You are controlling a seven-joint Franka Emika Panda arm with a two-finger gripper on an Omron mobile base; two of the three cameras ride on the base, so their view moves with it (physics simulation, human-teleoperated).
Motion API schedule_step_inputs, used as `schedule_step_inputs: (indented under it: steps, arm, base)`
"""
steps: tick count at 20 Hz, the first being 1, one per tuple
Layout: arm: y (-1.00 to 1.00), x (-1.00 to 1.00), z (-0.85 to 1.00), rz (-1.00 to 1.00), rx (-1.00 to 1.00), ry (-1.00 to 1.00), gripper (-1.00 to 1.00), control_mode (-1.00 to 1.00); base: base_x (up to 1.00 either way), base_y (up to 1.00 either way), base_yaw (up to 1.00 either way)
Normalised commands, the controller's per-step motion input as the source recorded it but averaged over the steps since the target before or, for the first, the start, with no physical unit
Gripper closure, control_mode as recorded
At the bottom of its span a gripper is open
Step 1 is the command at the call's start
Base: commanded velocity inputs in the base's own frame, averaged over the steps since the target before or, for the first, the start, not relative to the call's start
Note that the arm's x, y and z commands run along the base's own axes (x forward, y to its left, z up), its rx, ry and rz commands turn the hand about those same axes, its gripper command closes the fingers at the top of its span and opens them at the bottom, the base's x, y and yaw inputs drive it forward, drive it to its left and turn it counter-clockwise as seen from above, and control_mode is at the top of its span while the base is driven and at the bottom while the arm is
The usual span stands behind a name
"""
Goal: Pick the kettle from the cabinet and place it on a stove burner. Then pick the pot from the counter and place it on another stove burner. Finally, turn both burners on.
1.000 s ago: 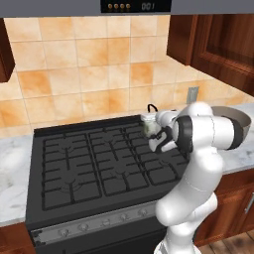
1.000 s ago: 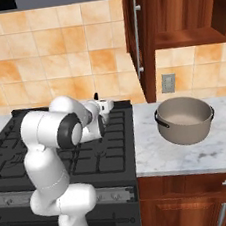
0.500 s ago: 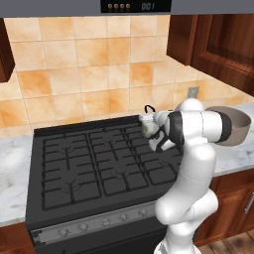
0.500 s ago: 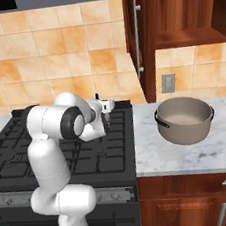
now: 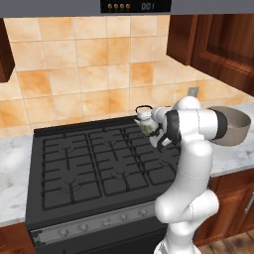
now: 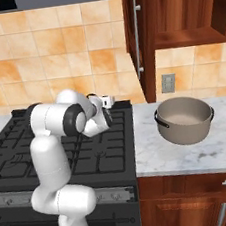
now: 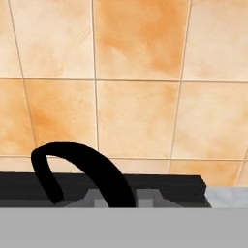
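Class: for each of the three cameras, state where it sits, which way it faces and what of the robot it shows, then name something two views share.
Left base view: behind-left, facing the range and tiles; arm at lower right.
Right base view: behind-right, facing range, counter and cabinet; arm at lower left.
Hand view: on the hand, facing tiles over the kettle handle.
Shared: both base views show kettle and pot.

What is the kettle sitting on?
The kettle sits at the stove's back right burner grate; the arm covers its base, so contact can't be confirmed.
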Motion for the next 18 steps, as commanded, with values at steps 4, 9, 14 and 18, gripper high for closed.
schedule_step_inputs:
  steps: [4,9,14,18]
  arm:
    - [0.11,0.15,-0.16,0.02,0.00,0.00,-1.00,-1.00]
    - [0.01,0.04,-0.11,0.01,0.00,0.00,-1.00,-1.00]
    - [-0.07,0.00,-0.10,0.00,0.00,-0.02,-1.00,-1.00]
    - [-0.08,0.00,-0.07,0.00,0.00,-0.04,-1.00,-1.00]
  base:
    - [0.00,0.00,0.00]
    - [0.00,0.00,0.00]
    - [0.00,0.00,0.00]
    - [0.00,0.00,0.00]
